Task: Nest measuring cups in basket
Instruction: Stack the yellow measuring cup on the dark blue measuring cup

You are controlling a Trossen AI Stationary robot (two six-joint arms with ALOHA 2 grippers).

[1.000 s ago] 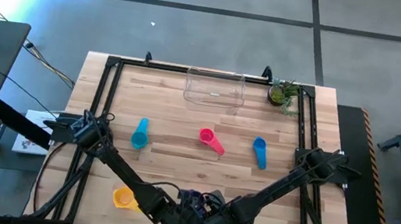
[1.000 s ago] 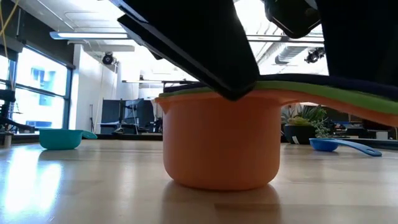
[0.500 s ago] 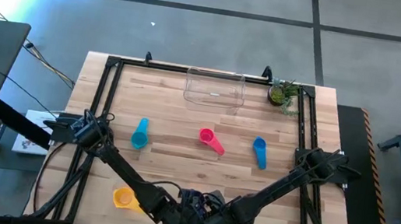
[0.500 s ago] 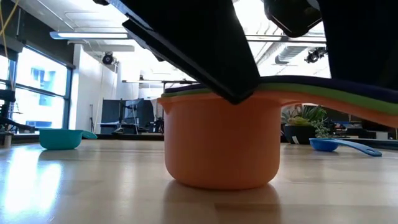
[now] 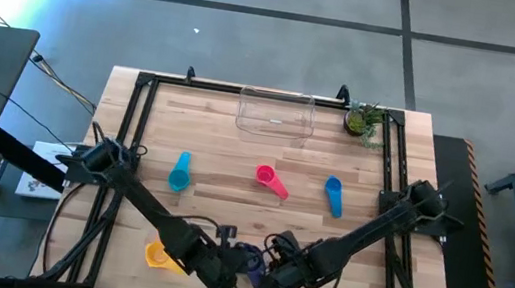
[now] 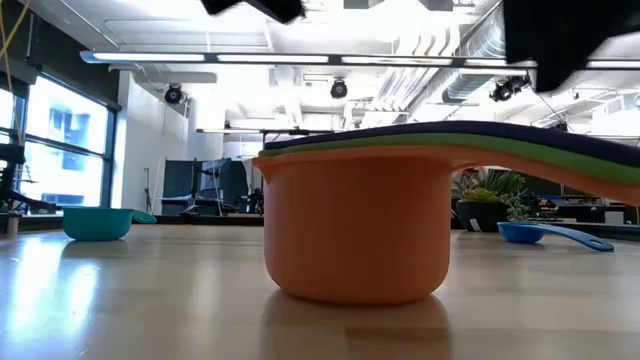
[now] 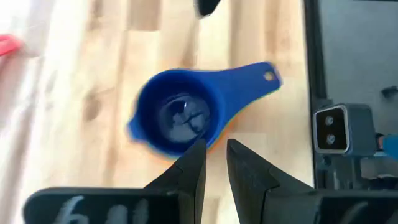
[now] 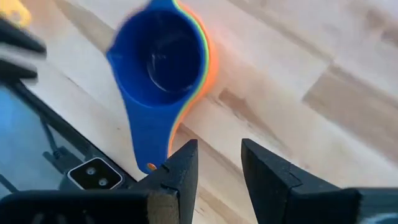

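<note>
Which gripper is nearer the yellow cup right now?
Left. The left gripper sits just past the yellow cup at the table's near edge; the right gripper is farther along, beyond the nested stack.

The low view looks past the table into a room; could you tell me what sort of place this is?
Probably a robotics lab or open workshop: exposed ceiling ducts and strip lights, tall windows, and in the high view a wooden table with a black frame on a concrete floor.

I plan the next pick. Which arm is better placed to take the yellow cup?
Left, probably. The yellow cup lies on the left arm's side, close to the left gripper. The right gripper would have to cross over the nested stack.
</note>
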